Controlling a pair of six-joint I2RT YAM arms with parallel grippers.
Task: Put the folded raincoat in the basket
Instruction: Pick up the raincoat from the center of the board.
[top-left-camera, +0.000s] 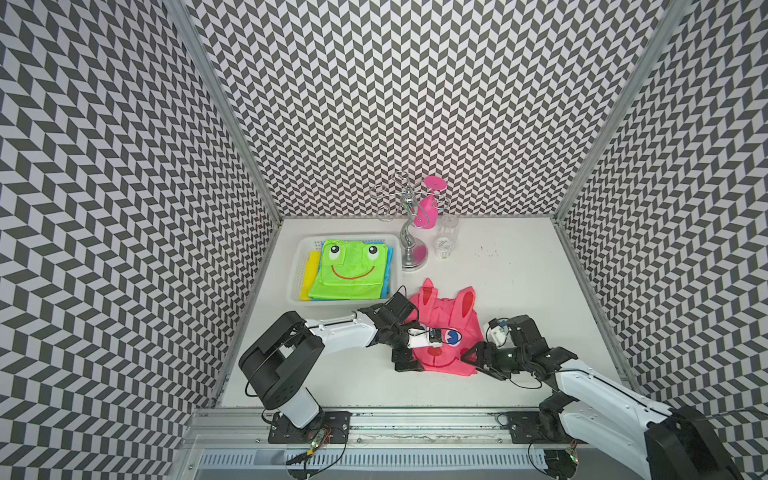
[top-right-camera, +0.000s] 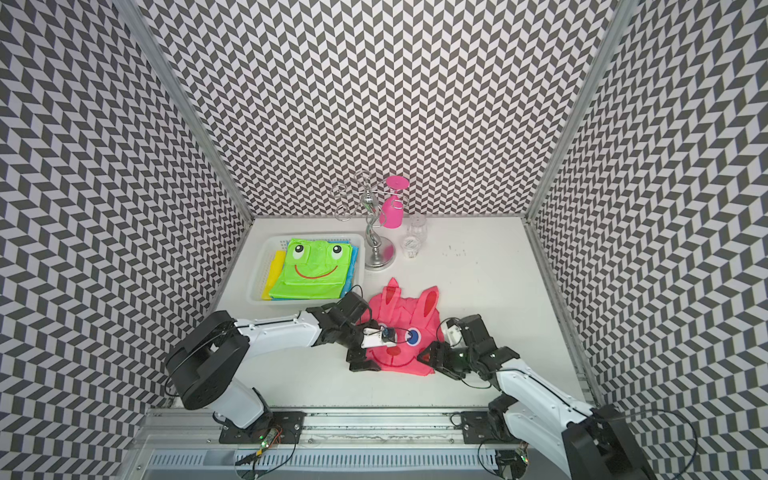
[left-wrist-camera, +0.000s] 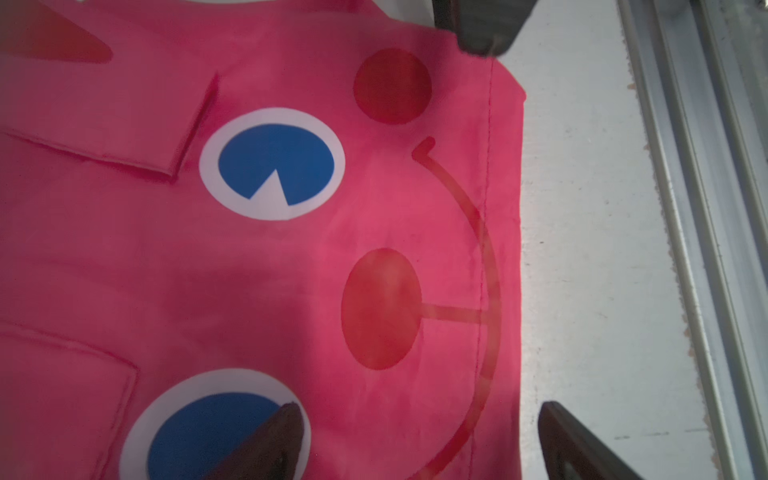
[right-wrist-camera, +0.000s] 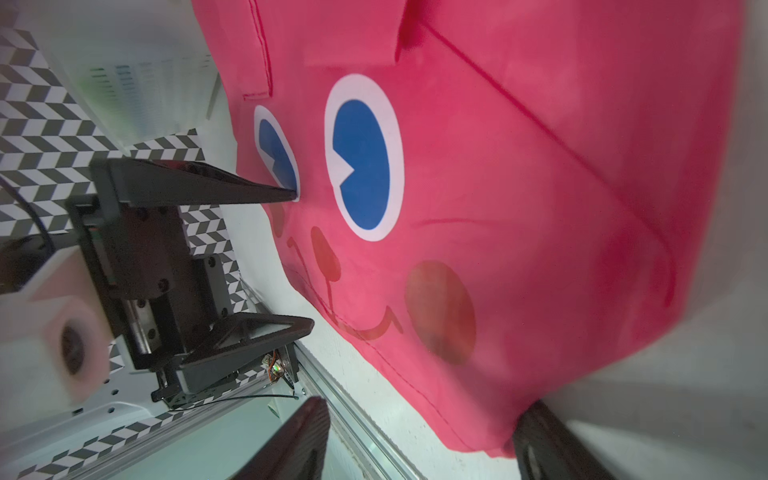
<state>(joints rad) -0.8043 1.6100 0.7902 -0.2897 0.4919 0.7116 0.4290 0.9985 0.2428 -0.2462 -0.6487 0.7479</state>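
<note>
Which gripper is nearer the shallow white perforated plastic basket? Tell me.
Left. The left gripper is at the folded pink raincoat's edge, close to the basket's near rim; the right gripper is at the raincoat's opposite corner, farther off.

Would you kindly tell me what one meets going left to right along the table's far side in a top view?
White basket → silver cup stand → clear glass; the pink cup hangs on the stand, so it is left out.

black-and-white chevron walls (top-left-camera: 415, 104) enclose a white tabletop (top-left-camera: 519, 291) with an aluminium rail (top-left-camera: 415, 419) in front.
</note>
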